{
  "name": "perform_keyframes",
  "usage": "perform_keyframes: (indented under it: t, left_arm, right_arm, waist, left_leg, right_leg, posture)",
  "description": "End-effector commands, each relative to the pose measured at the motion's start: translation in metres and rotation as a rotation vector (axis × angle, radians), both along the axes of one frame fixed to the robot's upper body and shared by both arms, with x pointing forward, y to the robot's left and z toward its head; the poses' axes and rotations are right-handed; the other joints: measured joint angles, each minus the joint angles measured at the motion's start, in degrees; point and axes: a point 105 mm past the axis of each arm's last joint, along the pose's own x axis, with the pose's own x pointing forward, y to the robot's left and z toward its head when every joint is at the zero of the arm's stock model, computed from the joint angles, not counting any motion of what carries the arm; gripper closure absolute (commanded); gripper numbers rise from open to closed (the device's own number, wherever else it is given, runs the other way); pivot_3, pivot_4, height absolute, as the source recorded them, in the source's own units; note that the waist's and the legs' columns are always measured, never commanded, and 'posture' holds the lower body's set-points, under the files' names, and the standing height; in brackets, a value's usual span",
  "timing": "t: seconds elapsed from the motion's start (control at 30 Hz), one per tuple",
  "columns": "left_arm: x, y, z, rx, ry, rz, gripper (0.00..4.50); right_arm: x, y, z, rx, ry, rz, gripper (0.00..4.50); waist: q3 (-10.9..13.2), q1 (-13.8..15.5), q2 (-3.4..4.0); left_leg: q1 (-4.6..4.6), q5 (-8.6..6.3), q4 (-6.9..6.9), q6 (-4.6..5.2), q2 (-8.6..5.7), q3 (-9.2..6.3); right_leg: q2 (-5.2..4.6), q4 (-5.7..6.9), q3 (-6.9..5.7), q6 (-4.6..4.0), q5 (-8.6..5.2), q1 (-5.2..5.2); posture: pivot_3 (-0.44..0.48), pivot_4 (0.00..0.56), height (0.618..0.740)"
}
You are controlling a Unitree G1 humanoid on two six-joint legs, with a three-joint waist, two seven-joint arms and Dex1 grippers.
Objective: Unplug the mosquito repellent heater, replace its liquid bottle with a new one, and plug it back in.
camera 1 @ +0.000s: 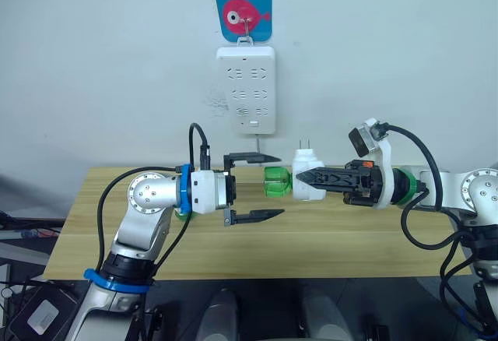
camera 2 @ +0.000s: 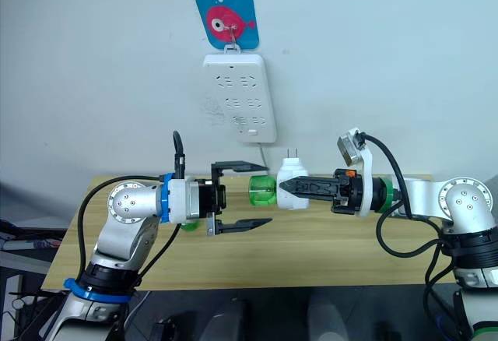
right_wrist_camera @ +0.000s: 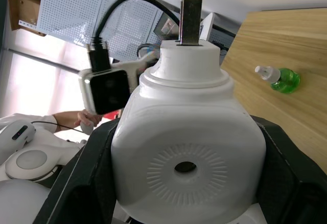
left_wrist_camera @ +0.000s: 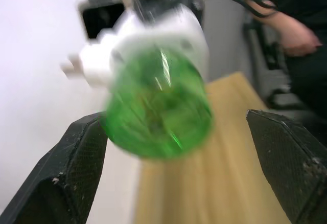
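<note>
My right gripper [camera 1: 305, 177] is shut on the mosquito repellent heater [camera 1: 308, 159], a white rounded unit held above the table with its plug prongs pointing up. Its green liquid bottle [camera 1: 276, 183] sticks out sideways toward my left gripper [camera 1: 281, 185]. That gripper is open, one finger above and one below the bottle's end, and neither one grips it. In the left wrist view the bottle [left_wrist_camera: 158, 106] hangs between the two fingers [left_wrist_camera: 66, 173]. The right wrist view looks onto the heater [right_wrist_camera: 186, 147] and its dark hole. Another green bottle [right_wrist_camera: 278, 78] stands on the table.
A tall white power strip [camera 1: 246, 89] hangs on the wall under a blue fish hook [camera 1: 243, 12], above and behind the grippers. The wooden table [camera 1: 350, 236] runs below both arms. A person's hand [left_wrist_camera: 296, 29] is off to the side.
</note>
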Motion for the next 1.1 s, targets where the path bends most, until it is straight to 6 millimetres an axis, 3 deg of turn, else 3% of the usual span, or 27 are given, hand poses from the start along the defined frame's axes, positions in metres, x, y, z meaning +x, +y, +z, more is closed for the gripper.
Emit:
perform_keyframes:
  t: [0.03,0.13,0.23,0.33,0.43,0.53,0.67,0.73,0.87,1.03,1.1]
  left_arm:
    - [-0.003,-0.001,0.009,-0.036,-0.091,-0.019,0.04]
    - [-0.006,-0.003,0.011,-0.044,-0.116,-0.044,0.04]
    - [-0.005,0.0,0.005,-0.011,-0.112,-0.05,0.62]
    - [-0.005,0.0,0.0,0.018,-0.048,-0.054,1.61]
    - [-0.007,-0.002,0.0,0.061,0.036,-0.074,2.24]
    - [-0.004,-0.002,0.003,0.111,0.212,-0.063,2.24]
    - [0.025,0.002,0.021,0.04,0.923,0.03,2.24]
    - [0.02,0.007,0.026,0.097,1.08,-0.016,2.24]
    - [0.014,0.011,0.032,0.13,1.181,-0.043,2.24]
    - [0.016,0.012,0.044,0.062,0.964,-0.052,2.24]
    - [0.013,0.013,0.038,0.111,0.814,-0.038,1.51]
  right_arm:
    - [-0.005,-0.002,0.014,0.032,-0.047,0.012,1.49]
    - [-0.005,-0.001,0.013,0.029,-0.048,0.013,1.49]
    - [-0.005,-0.002,0.014,0.029,-0.048,0.012,1.49]
    - [-0.005,-0.002,0.014,0.031,-0.051,0.011,1.49]
    - [-0.006,-0.002,0.014,0.031,-0.054,0.011,1.49]
    - [-0.007,-0.001,0.015,0.027,-0.059,0.013,1.49]
    - [-0.011,-0.001,0.013,0.01,-0.069,0.027,1.49]
    - [-0.011,0.0,0.013,0.007,-0.072,0.03,1.49]
    - [-0.012,0.0,0.012,0.007,-0.073,0.034,1.49]
    - [-0.013,0.0,0.013,0.011,-0.072,0.034,1.49]
    - [-0.012,-0.001,0.013,0.014,-0.069,0.032,1.49]
  waist:
    - [0.0,-0.1,0.0]
    - [0.0,-0.3,0.0]
    - [0.0,-0.6,0.0]
    - [0.0,-1.1,0.0]
    - [0.0,-1.3,0.0]
    - [0.0,-1.5,0.0]
    - [0.1,-1.4,-0.01]
    - [0.1,-1.8,-0.02]
    - [0.1,-3.0,0.03]
    - [0.1,-3.1,0.04]
    - [0.1,-2.8,0.04]
  left_leg:
    - [0.01,0.0,-0.01,0.0,0.0,0.01]
    - [0.01,0.0,-0.02,0.0,0.02,-0.01]
    - [0.02,0.0,-0.02,0.0,0.02,-0.01]
    - [0.02,0.0,-0.02,0.0,0.02,-0.01]
    - [0.0,0.0,-0.01,0.0,0.02,-0.05]
    - [0.02,0.0,-0.02,0.01,0.02,-0.05]
    - [-0.04,0.01,0.05,0.03,0.0,-0.25]
    - [-0.12,0.01,0.21,0.05,-0.01,-0.4]
    - [-0.07,-0.02,0.15,0.08,0.0,-0.31]
    - [-0.05,0.01,0.06,0.04,0.07,-0.27]
    - [-0.06,0.08,0.07,-0.09,0.06,-0.2]
  right_leg:
    - [0.0,0.01,0.0,0.0,0.0,0.0]
    - [0.03,0.02,-0.01,0.0,0.0,0.0]
    - [0.03,0.02,-0.02,0.0,0.0,0.0]
    - [0.03,0.03,-0.02,0.0,0.0,0.0]
    - [0.03,0.04,-0.03,0.0,0.0,0.0]
    - [0.04,0.03,-0.03,0.0,0.0,0.0]
    - [0.07,0.1,-0.15,0.0,0.0,0.02]
    - [0.09,0.11,-0.27,0.03,0.0,0.03]
    - [0.13,0.11,-0.21,0.03,-0.01,0.02]
    - [0.15,0.08,-0.19,0.02,-0.01,-0.04]
    - [0.12,0.06,-0.15,0.01,-0.01,-0.03]
  posture:
    - [-0.098,0.206,0.734]
    - [-0.098,0.206,0.734]
    - [-0.103,0.206,0.734]
    - [-0.106,0.206,0.734]
    - [-0.106,0.206,0.734]
    - [-0.106,0.208,0.734]
    - [-0.099,0.21,0.734]
    - [-0.096,0.209,0.734]
    - [-0.096,0.209,0.734]
    - [-0.094,0.206,0.734]
    - [-0.094,0.206,0.734]
